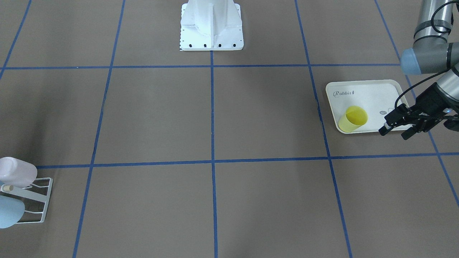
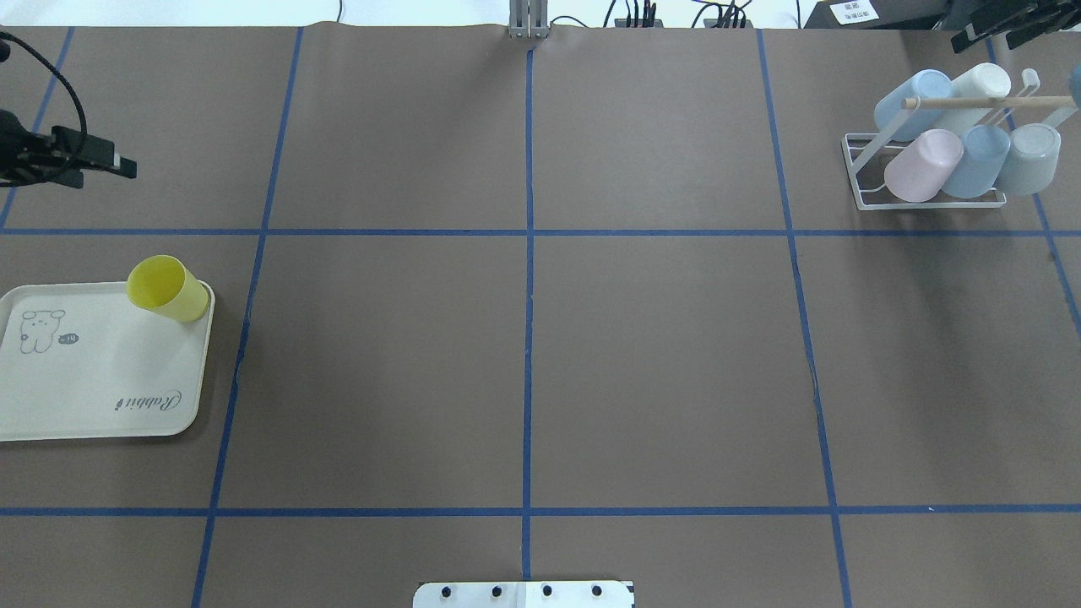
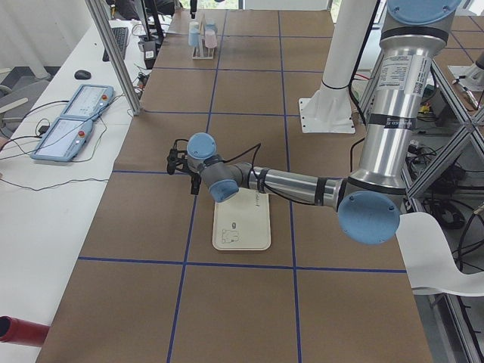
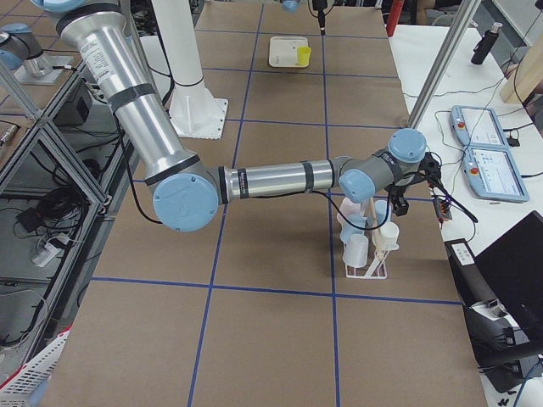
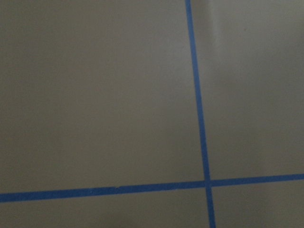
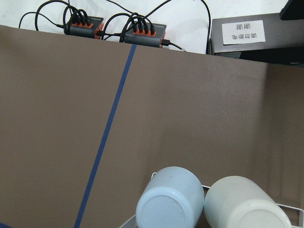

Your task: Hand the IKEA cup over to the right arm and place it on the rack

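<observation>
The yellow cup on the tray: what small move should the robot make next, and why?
Probably the left end effector should ease toward the yellow cup to grasp it. Its fingers look open and empty, and it hangs near the tray, apart from the cup. The cup stands on the tray, not yet picked up, and the rack is at the table's other end.

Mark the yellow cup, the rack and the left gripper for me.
yellow cup (image 2: 160, 283): overhead exterior view, inside its open mouth.
rack (image 2: 980, 101): overhead exterior view, on its wooden rod.
left gripper (image 1: 393, 135): exterior front-facing view, midway between its fingertips.
</observation>
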You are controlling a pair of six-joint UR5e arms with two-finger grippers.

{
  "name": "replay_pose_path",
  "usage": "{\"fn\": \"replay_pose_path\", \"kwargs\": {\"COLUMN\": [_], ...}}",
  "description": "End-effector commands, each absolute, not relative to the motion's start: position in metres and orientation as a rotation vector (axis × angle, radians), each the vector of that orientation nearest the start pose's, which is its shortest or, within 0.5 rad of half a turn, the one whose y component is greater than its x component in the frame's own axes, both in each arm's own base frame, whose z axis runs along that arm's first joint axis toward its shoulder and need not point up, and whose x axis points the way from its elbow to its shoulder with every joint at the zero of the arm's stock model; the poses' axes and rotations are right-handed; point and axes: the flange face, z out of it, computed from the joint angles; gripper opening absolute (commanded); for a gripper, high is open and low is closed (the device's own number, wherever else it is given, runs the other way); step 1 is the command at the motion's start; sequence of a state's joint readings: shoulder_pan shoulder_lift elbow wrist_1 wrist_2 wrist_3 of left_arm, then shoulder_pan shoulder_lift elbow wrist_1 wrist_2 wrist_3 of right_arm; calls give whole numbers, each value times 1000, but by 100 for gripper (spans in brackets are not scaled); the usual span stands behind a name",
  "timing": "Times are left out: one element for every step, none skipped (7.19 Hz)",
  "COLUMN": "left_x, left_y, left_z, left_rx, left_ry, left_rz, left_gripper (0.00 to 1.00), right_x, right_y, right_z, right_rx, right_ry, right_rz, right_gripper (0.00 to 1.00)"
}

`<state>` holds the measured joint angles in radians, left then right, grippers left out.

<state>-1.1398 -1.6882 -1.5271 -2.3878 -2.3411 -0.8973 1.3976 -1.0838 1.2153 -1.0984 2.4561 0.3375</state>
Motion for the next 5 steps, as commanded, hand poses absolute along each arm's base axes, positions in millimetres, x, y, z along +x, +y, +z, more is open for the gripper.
{"fn": "replay_pose_path", "kwargs": {"left_x": [192,203,232,243,247], "left_y": [-514,-507,-495,-488,-481], "left_z": [543,543,543,538,528], "left_rx": [171,153,84,50,25], "left_ry": [1063,1064,1039,1022,1005], "left_rz": [-44,-26,3,11,14], "left_gripper": [100,100,100,100,100], "right_x": [-67,-66,-66,-66,-66], "right_y": [-702,-698,-696,-696,-695], "right_z": [485,482,480,479,477], "right_rx": [324,331,335,338,341], "right_ry": [-972,-973,-974,-974,-976], "right_rz": [-119,-122,-124,-126,-128], "right_gripper": [98,98,98,98,98]}}
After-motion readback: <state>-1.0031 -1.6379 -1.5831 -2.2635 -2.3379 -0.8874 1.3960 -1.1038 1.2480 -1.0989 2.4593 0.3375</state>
